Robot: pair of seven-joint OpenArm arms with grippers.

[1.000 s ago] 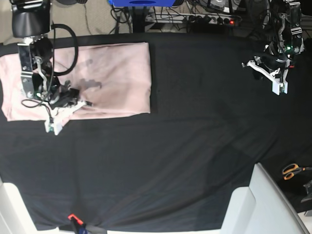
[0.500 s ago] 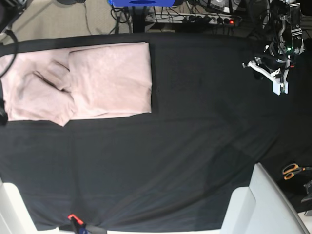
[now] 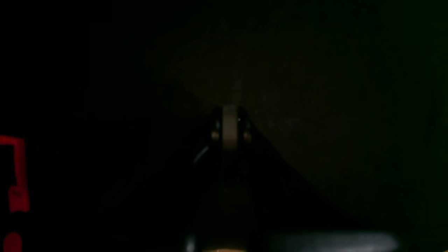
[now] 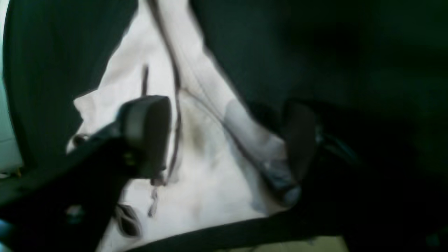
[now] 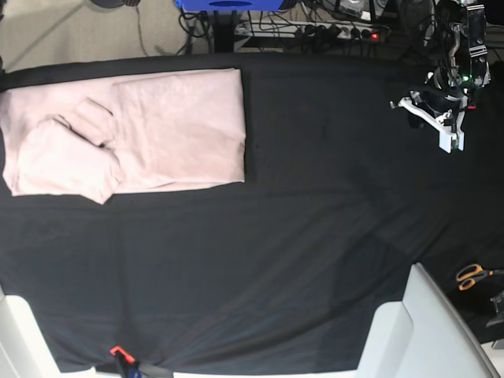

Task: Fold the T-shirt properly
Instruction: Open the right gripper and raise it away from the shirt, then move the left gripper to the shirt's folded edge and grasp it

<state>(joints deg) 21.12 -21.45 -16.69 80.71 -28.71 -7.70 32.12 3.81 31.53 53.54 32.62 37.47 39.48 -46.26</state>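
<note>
The T-shirt (image 5: 150,134) is laid flat on the black cloth (image 5: 260,252) at the counter's far left corner, a sleeve folded onto its left part. In the blurred right wrist view, the right hand (image 4: 227,140) is seen just above the shirt with fingers spread wide, apparently holding nothing. The left hand (image 5: 445,130), pressed closed, is kept well apart at the far right. No writing can be read.

T-shirt (image 5: 177,130): soft matt cotton, wrinkled | black cloth (image 5: 260,260): matt, creased
</note>
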